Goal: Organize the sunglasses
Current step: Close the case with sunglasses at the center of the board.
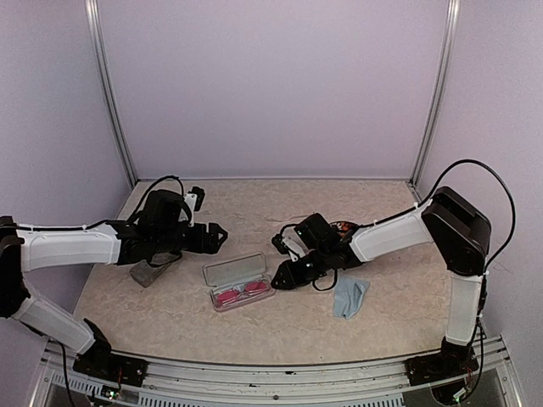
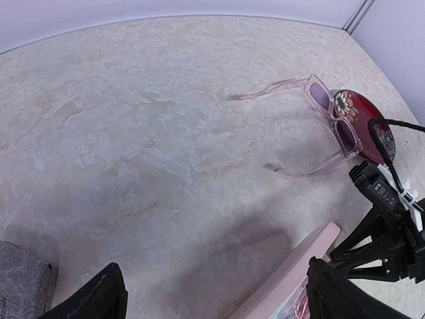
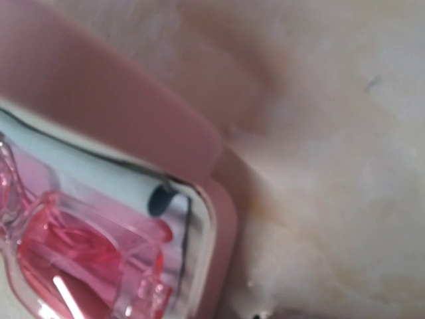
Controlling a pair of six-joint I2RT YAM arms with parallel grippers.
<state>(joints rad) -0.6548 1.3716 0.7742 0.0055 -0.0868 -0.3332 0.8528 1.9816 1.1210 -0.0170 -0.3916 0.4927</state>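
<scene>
Top view: the left gripper [image 1: 218,236] was observed over the table [image 1: 170,318], spread wide with nothing held. The right gripper [image 1: 284,273] was positioned just beside the right end of the open pink case [image 1: 229,271]; its opening could not be determined. The red-pink sunglasses [image 1: 241,294] were located in the near half of the case.

Left wrist view: the pale sunglasses [image 2: 335,119] were seen lying on the table, arms unfolded, the front resting against a dark red disc [image 2: 368,123].

Right wrist view: the red-pink sunglasses [image 3: 73,259] were shown inside the pink case [image 3: 222,219]; the fingers were not visible.
</scene>
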